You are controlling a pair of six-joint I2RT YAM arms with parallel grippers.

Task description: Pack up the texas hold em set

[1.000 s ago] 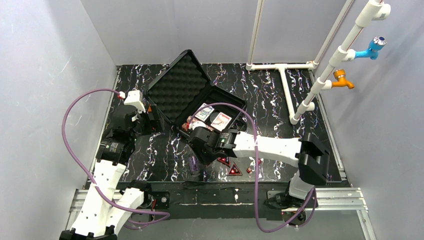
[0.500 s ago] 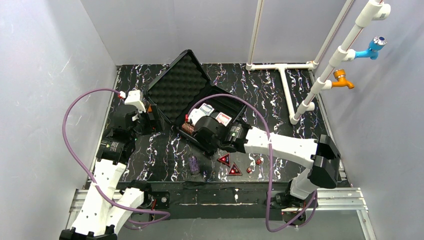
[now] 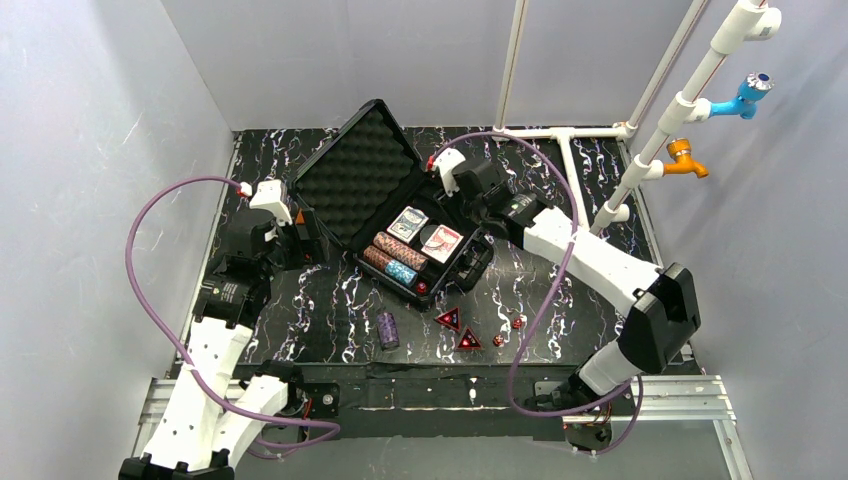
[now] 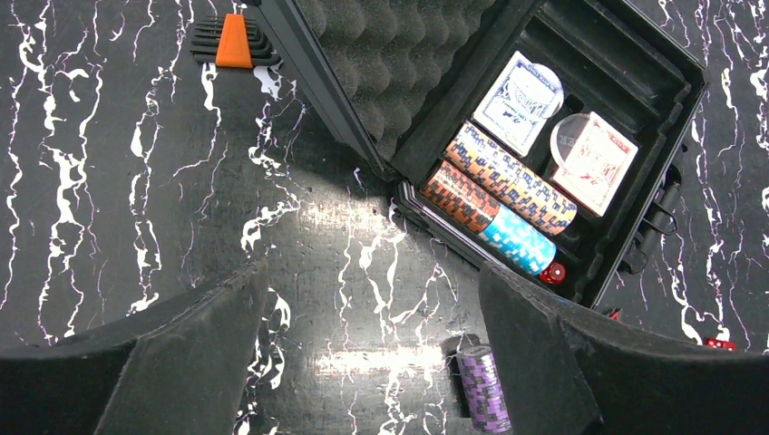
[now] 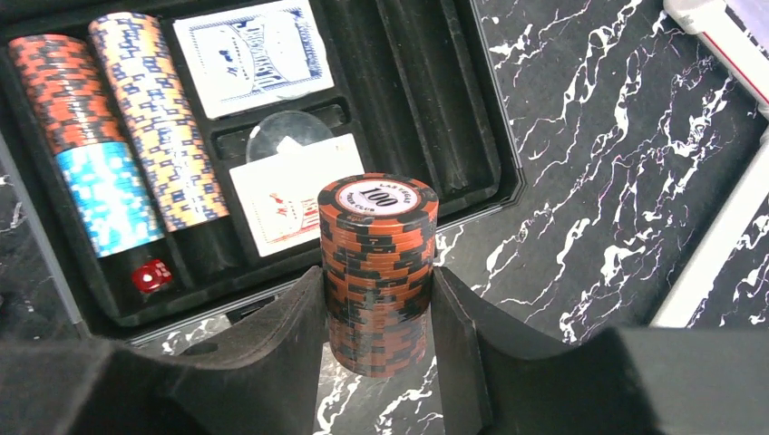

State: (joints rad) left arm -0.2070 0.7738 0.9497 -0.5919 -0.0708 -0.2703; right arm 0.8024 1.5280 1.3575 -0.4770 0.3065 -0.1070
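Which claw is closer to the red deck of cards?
Right. The right claw, gripping a chip stack, hangs at the case edge beside the red deck. The left claw sits open over the table, to the left of the chip rolls.

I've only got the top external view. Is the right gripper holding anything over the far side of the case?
Observer: Yes. The right wrist view shows the right gripper shut on a stack of orange-and-black chips, top chip marked 100.
Operator: What's that red speck in the case?
Observer: A red die, in the slot just past the blue chips, per the left wrist view.
Operator: And the left gripper?
Observer: Open, nothing between its fingers; the purple chip roll lies on the table well below them.
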